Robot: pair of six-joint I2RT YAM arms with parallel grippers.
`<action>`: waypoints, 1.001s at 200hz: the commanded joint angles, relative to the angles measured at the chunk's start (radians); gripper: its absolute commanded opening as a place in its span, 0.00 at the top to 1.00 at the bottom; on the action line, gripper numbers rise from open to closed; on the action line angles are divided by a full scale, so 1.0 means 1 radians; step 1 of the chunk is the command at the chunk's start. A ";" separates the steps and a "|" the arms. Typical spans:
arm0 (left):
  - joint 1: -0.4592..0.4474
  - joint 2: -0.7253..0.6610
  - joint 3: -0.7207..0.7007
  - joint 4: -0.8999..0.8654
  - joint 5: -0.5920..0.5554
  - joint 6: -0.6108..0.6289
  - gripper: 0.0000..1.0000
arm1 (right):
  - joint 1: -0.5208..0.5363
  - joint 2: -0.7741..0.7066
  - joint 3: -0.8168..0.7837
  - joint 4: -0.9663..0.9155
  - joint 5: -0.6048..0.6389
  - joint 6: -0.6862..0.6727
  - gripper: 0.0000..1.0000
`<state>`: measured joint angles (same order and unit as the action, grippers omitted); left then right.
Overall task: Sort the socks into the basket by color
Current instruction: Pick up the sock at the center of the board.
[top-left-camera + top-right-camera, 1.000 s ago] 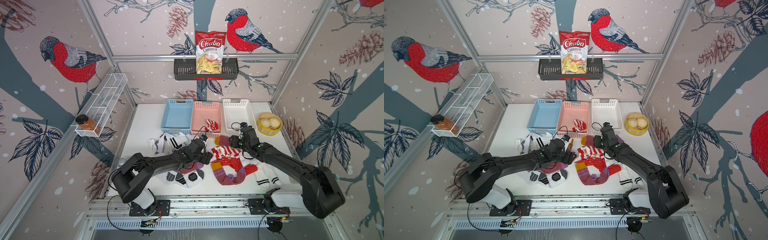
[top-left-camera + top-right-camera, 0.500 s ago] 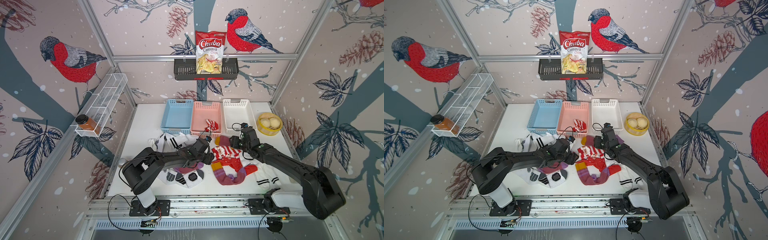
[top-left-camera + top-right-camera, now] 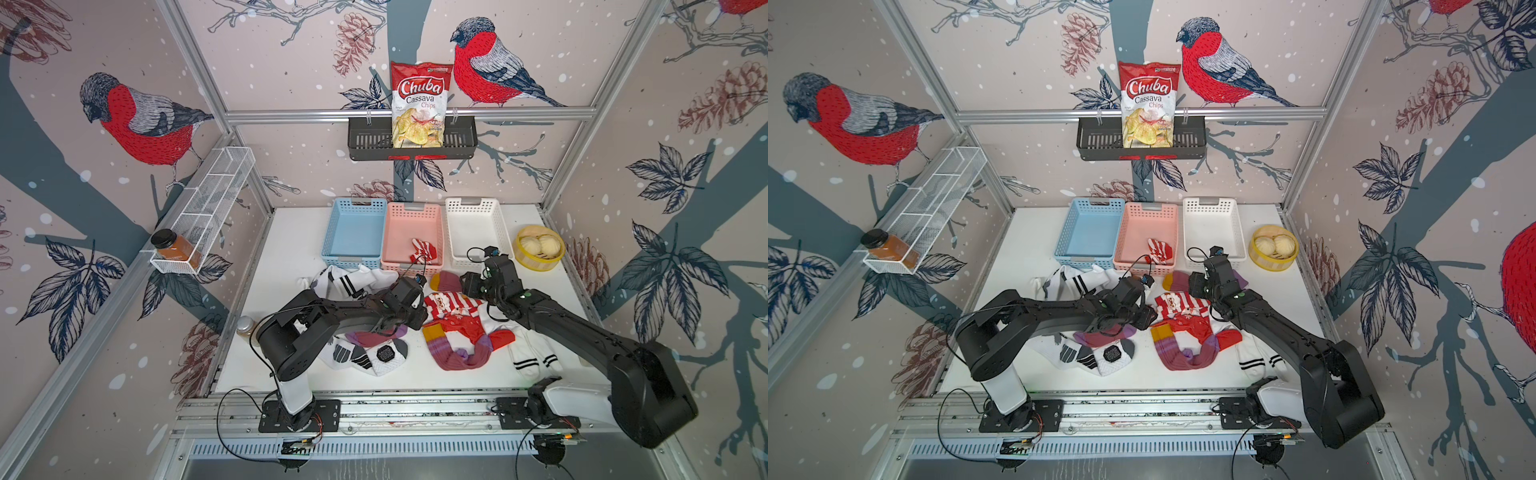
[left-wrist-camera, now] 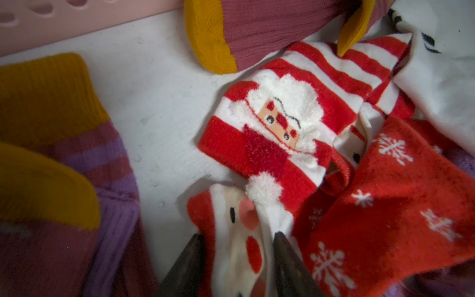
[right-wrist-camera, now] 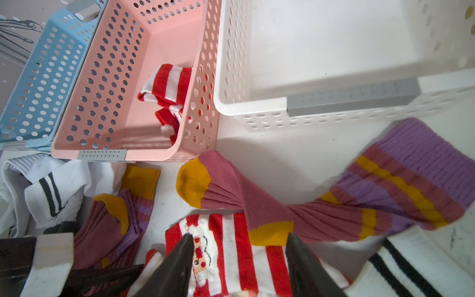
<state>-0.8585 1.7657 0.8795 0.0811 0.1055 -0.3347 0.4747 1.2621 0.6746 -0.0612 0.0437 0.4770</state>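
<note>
Socks lie in a heap in front of three baskets: blue (image 3: 331, 237), pink (image 3: 411, 206) and white (image 3: 471, 202). One red-and-white sock (image 3: 424, 251) lies in the pink basket. My left gripper (image 4: 237, 235) is low at the heap's middle. It is closing on a red-and-white sock with a round face (image 4: 239, 246), both fingertips touching it. Beside it lie a Santa striped sock (image 4: 277, 120) and a red snowflake sock (image 4: 398, 192). My right gripper (image 5: 239, 235) hangs open over the Santa sock (image 5: 226, 246) and a maroon-purple sock (image 5: 321, 213).
White socks with black stripes lie at the heap's left (image 3: 353, 282) and right (image 3: 536, 357); white ones with grey patches (image 3: 365, 357) lie in front. A yellow bowl of buns (image 3: 539, 249) stands right of the white basket. A small jar (image 3: 245, 326) sits at the table's left edge.
The left gripper has come down to the Christmas socks, and its jaws have narrowed onto one. The right arm has stayed still.
</note>
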 commanded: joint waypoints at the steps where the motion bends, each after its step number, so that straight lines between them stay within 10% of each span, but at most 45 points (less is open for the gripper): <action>1: -0.003 -0.008 0.001 0.002 0.017 0.012 0.64 | -0.002 -0.005 -0.009 0.003 0.010 0.014 0.40; 45: -0.004 -0.029 0.001 0.006 0.037 0.019 0.88 | -0.001 -0.038 -0.027 0.010 0.016 0.020 0.40; 200: -0.002 -0.245 0.068 -0.116 -0.014 0.122 0.99 | -0.004 -0.084 -0.084 0.024 0.021 0.026 0.40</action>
<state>-0.8604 1.5570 0.9337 -0.0135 0.1028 -0.2443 0.4709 1.1908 0.5987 -0.0593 0.0521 0.4980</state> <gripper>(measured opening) 0.065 0.597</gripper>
